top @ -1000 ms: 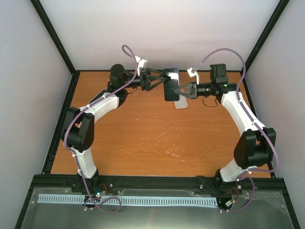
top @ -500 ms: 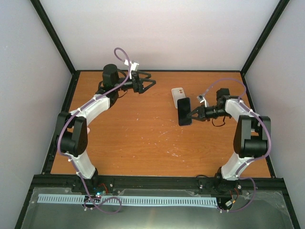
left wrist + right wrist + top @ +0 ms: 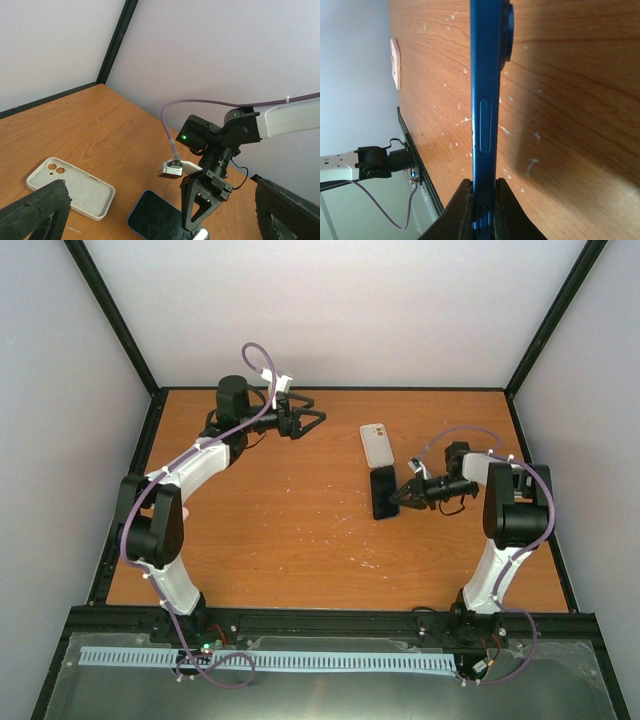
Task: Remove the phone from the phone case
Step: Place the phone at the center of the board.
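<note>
The phone (image 3: 383, 492), dark with a blue frame, is out of its case and held by its right end in my right gripper (image 3: 402, 495), which is shut on it low over the table. The right wrist view shows the phone (image 3: 482, 100) edge-on between my fingers (image 3: 462, 210). I cannot tell whether it touches the wood. The empty white case (image 3: 376, 445) lies flat just behind the phone, open side up, and also shows in the left wrist view (image 3: 70, 187). My left gripper (image 3: 305, 423) is open and empty at the back left, its fingers (image 3: 35, 212) wide apart.
The orange-brown table (image 3: 290, 530) is bounded by black frame rails and pale walls at the back and sides. The right arm's purple cable (image 3: 470, 432) loops above its wrist. The metal rail (image 3: 260, 660) runs along the near edge.
The left gripper let go and drew back to the left. The right gripper carried the phone away from the case, nearer and lower. The case now lies on the table.
</note>
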`<control>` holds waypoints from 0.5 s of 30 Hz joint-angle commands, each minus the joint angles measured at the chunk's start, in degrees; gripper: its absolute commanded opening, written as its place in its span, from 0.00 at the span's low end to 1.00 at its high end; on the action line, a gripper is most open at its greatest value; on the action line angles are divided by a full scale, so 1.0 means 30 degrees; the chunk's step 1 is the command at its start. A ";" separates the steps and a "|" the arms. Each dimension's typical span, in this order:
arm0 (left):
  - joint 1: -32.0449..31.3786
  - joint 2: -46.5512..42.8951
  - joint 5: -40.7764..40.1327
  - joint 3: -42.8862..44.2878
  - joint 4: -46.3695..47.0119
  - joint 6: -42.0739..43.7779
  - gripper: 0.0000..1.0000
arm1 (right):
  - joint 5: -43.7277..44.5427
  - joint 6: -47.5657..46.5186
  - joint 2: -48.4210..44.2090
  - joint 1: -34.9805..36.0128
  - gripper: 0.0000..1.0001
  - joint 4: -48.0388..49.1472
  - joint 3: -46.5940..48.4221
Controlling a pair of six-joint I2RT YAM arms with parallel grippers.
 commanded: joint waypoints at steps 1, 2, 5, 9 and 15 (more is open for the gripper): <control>0.0241 -0.0607 -0.0247 0.0050 -0.0676 0.1060 1.00 | -0.0505 0.0524 0.0884 -0.0050 0.04 0.0937 -0.0333; 0.0267 -0.0600 -0.0240 0.0058 -0.0762 0.1134 1.00 | -0.0539 0.0537 0.1018 -0.0051 0.04 0.1038 -0.0364; 0.0304 -0.0596 -0.0334 -0.0010 -0.0929 0.1227 1.00 | -0.0310 0.0703 0.1309 -0.0052 0.06 0.1456 -0.0570; 0.0311 -0.0524 -0.0315 -0.0082 -0.0836 0.1133 1.00 | 0.0383 0.0998 0.1727 -0.0023 0.12 0.1689 -0.0584; 0.0406 -0.0552 -0.0358 -0.0294 -0.0856 0.1017 1.00 | 0.2000 0.1353 0.1156 -0.0019 0.41 0.1715 -0.1083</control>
